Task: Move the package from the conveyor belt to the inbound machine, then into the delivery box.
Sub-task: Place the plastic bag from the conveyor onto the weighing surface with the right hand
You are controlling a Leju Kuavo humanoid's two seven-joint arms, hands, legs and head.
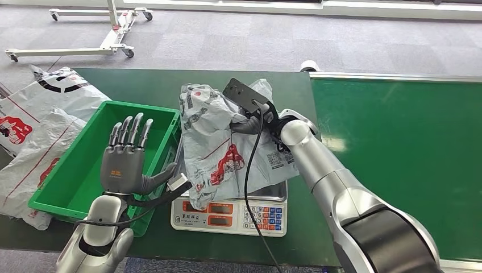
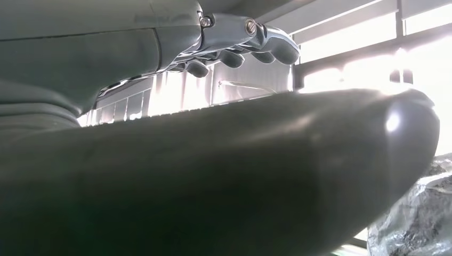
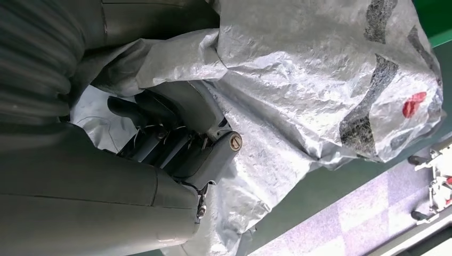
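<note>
A crumpled grey plastic package with red and black print lies on the steel pan of a weighing scale at the table's front. My right hand reaches in from the right and grips the package's upper part. In the right wrist view its fingers curl into the folds of the package. My left hand is raised over the green delivery box, fingers apart and upright, holding nothing. The left wrist view shows its thick thumb close up, with a corner of the package beyond it.
The green conveyor belt runs along the right. Two more grey packages lie left of the green box. A black cable hangs from my right wrist across the scale. A white wheeled frame stands on the floor behind.
</note>
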